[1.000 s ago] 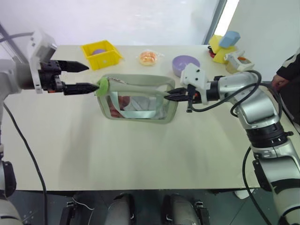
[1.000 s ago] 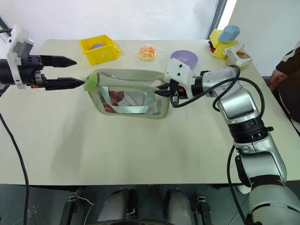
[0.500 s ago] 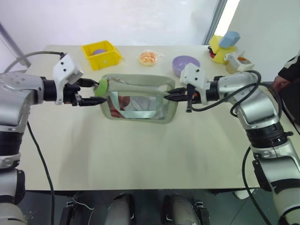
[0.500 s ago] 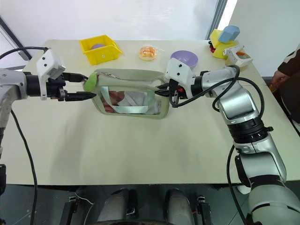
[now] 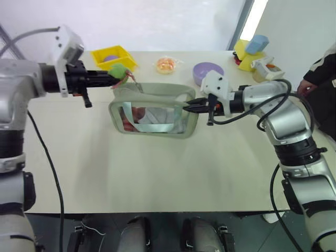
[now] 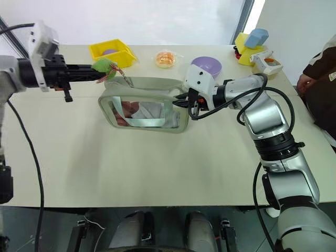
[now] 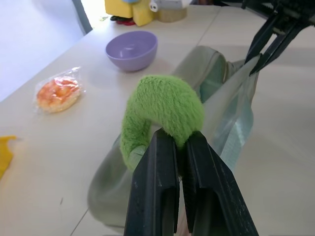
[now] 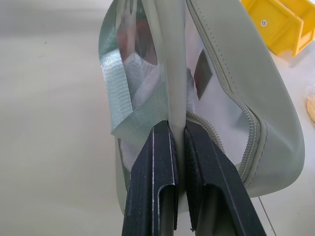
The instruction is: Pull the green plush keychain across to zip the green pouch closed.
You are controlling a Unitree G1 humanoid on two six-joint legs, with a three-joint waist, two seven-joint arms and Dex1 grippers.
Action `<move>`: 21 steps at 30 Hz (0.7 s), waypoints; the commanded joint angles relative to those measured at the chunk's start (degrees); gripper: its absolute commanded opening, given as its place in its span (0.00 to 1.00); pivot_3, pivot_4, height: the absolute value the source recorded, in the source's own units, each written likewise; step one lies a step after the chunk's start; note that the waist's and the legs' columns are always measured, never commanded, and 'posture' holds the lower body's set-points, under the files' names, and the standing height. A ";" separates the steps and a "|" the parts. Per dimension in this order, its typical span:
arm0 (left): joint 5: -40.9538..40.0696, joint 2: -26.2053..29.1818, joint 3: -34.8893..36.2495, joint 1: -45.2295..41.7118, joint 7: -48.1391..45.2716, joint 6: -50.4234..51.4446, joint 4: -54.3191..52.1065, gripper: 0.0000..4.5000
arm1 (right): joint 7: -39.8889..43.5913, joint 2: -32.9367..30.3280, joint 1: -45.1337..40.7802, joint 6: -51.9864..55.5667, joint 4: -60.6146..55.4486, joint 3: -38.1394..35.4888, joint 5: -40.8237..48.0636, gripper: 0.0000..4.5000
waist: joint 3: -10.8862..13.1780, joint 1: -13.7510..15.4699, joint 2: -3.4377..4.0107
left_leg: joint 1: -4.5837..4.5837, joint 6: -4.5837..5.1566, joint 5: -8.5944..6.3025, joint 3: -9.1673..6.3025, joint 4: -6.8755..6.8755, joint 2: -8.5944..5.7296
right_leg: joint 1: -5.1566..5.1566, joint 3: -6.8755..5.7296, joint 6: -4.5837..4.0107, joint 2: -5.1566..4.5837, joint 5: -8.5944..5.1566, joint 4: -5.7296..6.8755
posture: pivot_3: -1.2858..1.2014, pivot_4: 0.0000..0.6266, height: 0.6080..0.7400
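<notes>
The green pouch (image 5: 155,90) stands on edge in the middle of the table, its clear window showing teal straps and red contents. The green plush keychain (image 5: 118,71) is held just above the pouch's left top corner, and a thin chain (image 5: 133,84) runs from it down to the zipper. My left gripper (image 5: 111,77) is shut on the plush (image 7: 162,109), pointing right along the pouch. At the other end, my right gripper (image 5: 187,106) is shut on the pouch's end edge (image 8: 176,73) and points left.
A yellow bin (image 5: 113,60), a wrapped orange bun (image 5: 166,65) and a purple bowl (image 5: 208,72) line the far side of the table. Yellow and blue toys (image 5: 251,50) sit at the back right corner. A person (image 5: 317,73) stands at the right edge.
My left gripper went from open around the plush to shut on it, then pulled it toward the far side and slightly right off the pouch's corner. The right gripper kept its hold without moving.
</notes>
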 commanded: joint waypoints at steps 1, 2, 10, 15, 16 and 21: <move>3.84 -0.67 -2.55 1.82 0.53 -4.92 -1.69 0.01 | -0.21 0.10 -0.45 -0.70 -1.05 -0.39 -0.06 0.00 | 0.00 -0.05 0.00 | 0.00 0.00 0.00 0.00 0.00 0.00 | -0.01 0.00 0.00 0.00 0.00 0.00 | 0.52 0.24 0.99; 4.39 -0.82 -2.86 2.24 0.31 -5.83 -1.48 0.01 | -0.23 0.07 -0.36 -0.61 -1.13 -0.45 -0.08 0.00 | 0.00 -0.05 0.00 | 0.00 0.00 0.00 0.00 0.00 0.00 | -0.02 0.00 0.00 0.00 0.00 0.01 | 0.52 0.24 0.99; 3.63 -0.53 -0.62 -2.64 -0.58 -4.79 3.04 0.76 | -0.41 -0.36 0.34 -0.54 -1.36 -0.79 -0.15 0.00 | 0.00 0.06 0.00 | 0.01 0.00 0.00 -0.01 0.01 0.00 | 0.02 -0.01 0.00 0.00 0.00 0.01 | 0.52 0.24 0.99; 2.64 4.48 1.49 -2.01 -2.68 -2.95 0.78 0.76 | -0.71 0.18 0.47 -1.28 -0.68 -0.72 -0.21 0.00 | 0.00 -0.22 0.01 | 0.01 0.00 0.00 0.00 -0.03 0.01 | -0.03 0.00 0.00 0.01 0.00 0.01 | 0.52 0.24 0.99; 2.49 5.00 1.84 -1.87 -2.61 -2.66 0.61 0.76 | -0.72 0.24 0.46 -1.42 -0.55 -0.71 -0.19 0.00 | 0.00 -0.11 0.00 | 0.01 -0.01 0.01 -0.01 -0.02 0.01 | -0.03 0.00 0.00 0.01 0.00 0.01 | 0.52 0.24 0.99; 1.13 8.19 4.43 2.46 -2.99 -0.01 -1.09 0.76 | -0.59 0.60 -0.03 -1.97 0.32 -0.48 -0.23 0.00 | 0.00 -0.05 0.00 | 0.03 -0.01 0.00 -0.02 -0.01 0.01 | 0.03 -0.01 0.00 0.00 0.00 -0.01 | 0.52 0.24 0.99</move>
